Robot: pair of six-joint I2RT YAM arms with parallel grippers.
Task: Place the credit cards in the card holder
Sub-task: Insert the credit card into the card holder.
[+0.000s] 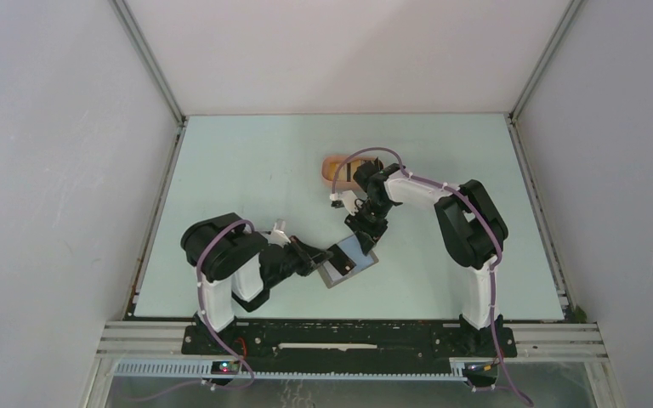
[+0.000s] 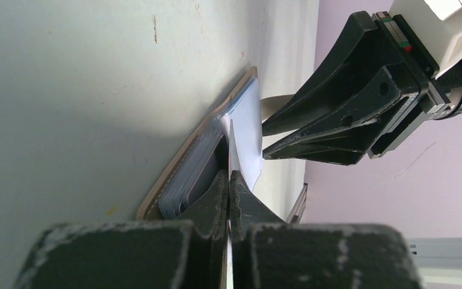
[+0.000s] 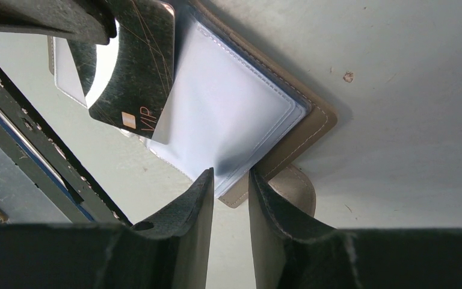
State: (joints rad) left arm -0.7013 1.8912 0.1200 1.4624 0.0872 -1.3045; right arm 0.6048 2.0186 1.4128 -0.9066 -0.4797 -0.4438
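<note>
The card holder (image 1: 337, 277) lies open on the table near the front, its clear sleeves (image 3: 228, 114) facing up. It also shows in the left wrist view (image 2: 174, 171). My left gripper (image 1: 332, 254) is shut on a black card marked VIP (image 3: 133, 60). It holds the card on edge at the sleeves, seen as a thin line in the left wrist view (image 2: 230, 141). My right gripper (image 1: 366, 240) is narrowly open. Its fingertips (image 3: 207, 180) stand either side of the sleeve's near corner. More credit cards (image 1: 342, 172) lie in the tray, partly hidden by the right arm.
A salmon-pink oval tray (image 1: 328, 163) sits behind the right gripper at the table's middle. The holder's tan snap tab (image 3: 298, 186) sticks out beside my right finger. The two grippers are close together over the holder (image 2: 349, 114). White walls enclose the table.
</note>
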